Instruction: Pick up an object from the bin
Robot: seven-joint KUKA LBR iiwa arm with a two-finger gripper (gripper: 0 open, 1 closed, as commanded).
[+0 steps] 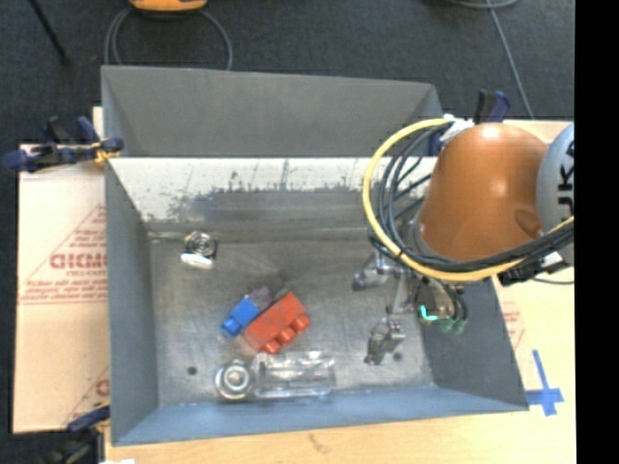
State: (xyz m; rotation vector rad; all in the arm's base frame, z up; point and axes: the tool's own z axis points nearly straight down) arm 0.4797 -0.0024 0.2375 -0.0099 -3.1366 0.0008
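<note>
My gripper (379, 308) hangs over the right part of the bin floor, below the orange cover. Its two fingertips (385, 342) stand apart, so it is open, with nothing between them. Left of it lie a red toy brick (279, 323) and a smaller blue brick (241, 316), touching each other, with a greyish piece (261, 295) just behind them. In front of the bricks lies a clear plastic thing (298, 373) with a round metal end (233, 380). The gripper is apart from all of these.
A small shiny, clear thing (198, 248) sits alone near the back left of the bin floor. The arm's orange cover and its loop of cables hang over the bin's right side, close to the sloping right wall.
</note>
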